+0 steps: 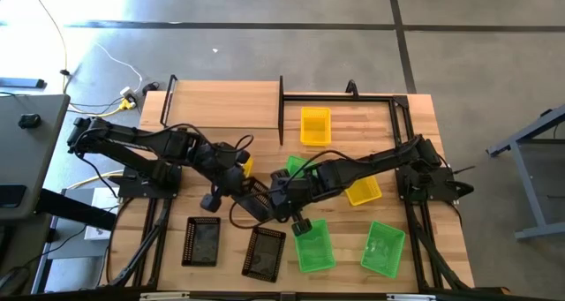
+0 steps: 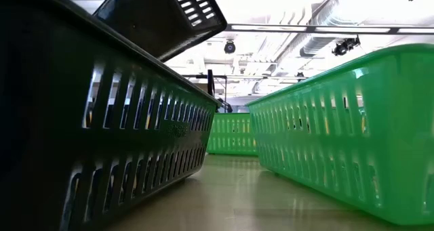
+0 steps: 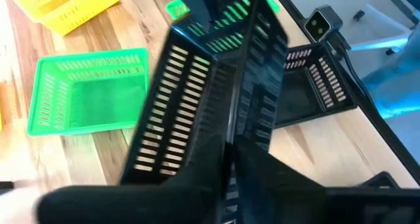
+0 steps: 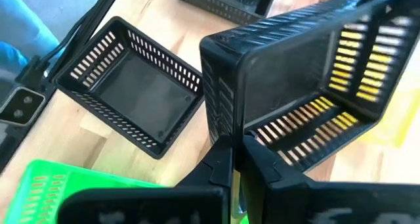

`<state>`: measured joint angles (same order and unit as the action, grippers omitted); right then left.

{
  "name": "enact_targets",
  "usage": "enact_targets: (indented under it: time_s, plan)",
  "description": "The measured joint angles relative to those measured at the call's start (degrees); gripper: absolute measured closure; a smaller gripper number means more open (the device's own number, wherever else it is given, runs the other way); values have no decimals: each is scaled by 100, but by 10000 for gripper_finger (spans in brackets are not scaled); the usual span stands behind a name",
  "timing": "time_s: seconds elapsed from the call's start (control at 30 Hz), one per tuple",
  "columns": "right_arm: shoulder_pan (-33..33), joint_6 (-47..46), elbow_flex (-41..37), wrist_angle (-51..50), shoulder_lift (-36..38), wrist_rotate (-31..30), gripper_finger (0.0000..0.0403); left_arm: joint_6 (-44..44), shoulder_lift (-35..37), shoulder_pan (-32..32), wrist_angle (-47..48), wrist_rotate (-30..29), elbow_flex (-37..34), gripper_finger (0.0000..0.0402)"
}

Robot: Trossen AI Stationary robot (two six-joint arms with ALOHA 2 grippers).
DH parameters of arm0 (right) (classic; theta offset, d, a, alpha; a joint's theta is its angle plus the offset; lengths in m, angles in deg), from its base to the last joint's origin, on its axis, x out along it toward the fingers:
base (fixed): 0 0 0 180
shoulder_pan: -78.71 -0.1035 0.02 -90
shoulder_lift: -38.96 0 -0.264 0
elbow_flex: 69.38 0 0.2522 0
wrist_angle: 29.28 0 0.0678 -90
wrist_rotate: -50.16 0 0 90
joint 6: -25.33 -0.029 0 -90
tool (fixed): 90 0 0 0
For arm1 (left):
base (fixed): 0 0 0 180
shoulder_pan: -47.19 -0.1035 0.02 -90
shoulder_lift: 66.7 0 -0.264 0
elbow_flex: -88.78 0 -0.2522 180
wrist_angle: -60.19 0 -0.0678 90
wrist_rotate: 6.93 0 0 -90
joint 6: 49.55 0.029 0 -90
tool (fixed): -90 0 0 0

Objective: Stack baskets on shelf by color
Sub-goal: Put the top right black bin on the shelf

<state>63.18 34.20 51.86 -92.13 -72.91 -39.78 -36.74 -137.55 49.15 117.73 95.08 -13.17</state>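
High view: I see both arms reaching to the middle of the tabletop [image 1: 415, 257], where the left gripper [image 1: 231, 179] and right gripper [image 1: 284, 195] meet around a lifted black basket [image 1: 256, 198]. The shelf [image 1: 225, 105] sits at the far edge; a yellow basket [image 1: 315, 125] rests beside it inside a black frame [image 1: 397, 102]. Two black baskets [image 1: 201, 241] and two green baskets [image 1: 313, 245] lie along the near edge, well apart from the shelf.

Low view: a black basket wall [image 2: 102, 136] fills one side and a green basket wall [image 2: 339, 143] the other; the lifted basket hangs tilted above [image 2: 163, 17]. A further green basket [image 2: 232, 133] stands behind.

Left wrist view: my left fingers [image 3: 216, 178] are clamped on the rim of the lifted basket [image 3: 197, 99], which stands on edge.

Right wrist view: my right fingers [image 4: 226, 159] are pinched together on a corner wall of the same basket [image 4: 295, 86]; an empty black basket [image 4: 131, 86] lies below.

Stage, my judgement: both arms share one basket, and no black basket is on the shelf yet.

Risk: with two grips on one thin plastic rim, uneven pulling could twist or flex it loose.

Risk: the tilted basket could drop onto the black basket beneath and knock it askew.
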Motion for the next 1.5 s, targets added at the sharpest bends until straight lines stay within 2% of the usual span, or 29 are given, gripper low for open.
enact_targets:
  time_s: [0.07, 0.3, 0.47, 0.57, 0.73, 0.87, 0.97, 1.27, 1.5]
  plan:
    - [9, -53, 0, -6, 0, -2, 403, 91, 0, 2, 21, 16, 0, 393]
    - [9, -101, 0, 6, 0, -3, 403, 200, 0, 2, 21, 23, 0, 397]
    - [2, -513, 0, 7, 0, -290, 399, 189, 4, -7, 81, 1, 0, 398]
    - [12, -782, 0, 25, 0, -347, 375, 154, 4, -2, 163, -30, 0, 399]
    - [24, -1234, 0, -82, 0, -571, 307, 71, 9, -2, 231, -101, 0, 400]
    - [24, -1536, 0, -212, 40, -699, 264, -157, 35, -6, 236, -561, 2, 400]
    - [26, -1785, 0, -303, 101, -906, 247, -321, 57, -2, 242, -825, 2, 401]
    - [26, -2673, 0, -727, 436, -1653, 242, -594, 68, -9, 449, -1505, 1, 401]
    - [119, -2987, 2, -741, 704, -2220, 242, -827, 90, -8, 496, -1829, 0, 401]
